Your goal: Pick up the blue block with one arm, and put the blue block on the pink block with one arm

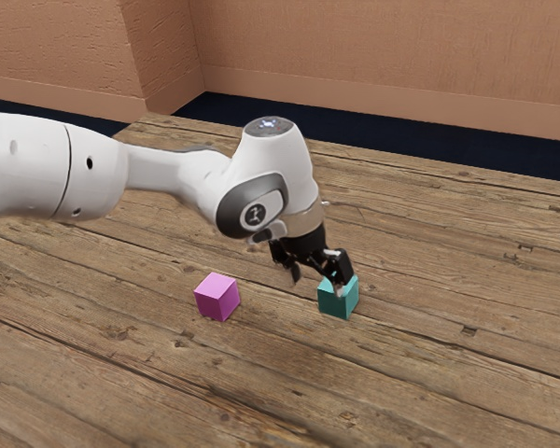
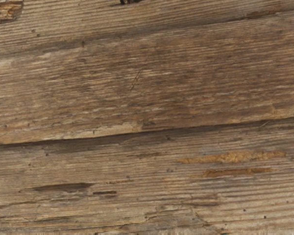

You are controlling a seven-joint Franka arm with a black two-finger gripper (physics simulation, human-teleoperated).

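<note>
In the exterior view the blue-green block (image 1: 339, 299) rests on the wooden table (image 1: 429, 373), to the right of the pink block (image 1: 217, 296). About two block widths of bare wood separate the two. My black gripper (image 1: 317, 273) hangs low over the table at the blue block's upper left. It is open, fingers spread wide and nothing gripped between them. One fingertip (image 1: 339, 269) overlaps the blue block's top edge, and the other hangs over bare wood toward the pink block. The wrist view looks straight down on weathered planks (image 2: 147, 117) just under my hand.
The white arm (image 1: 149, 173) reaches in from the exterior view's left above the table. The table's far edge (image 1: 401, 154) meets a dark floor and tan walls. Bare wood lies in front of both blocks and to the exterior view's right.
</note>
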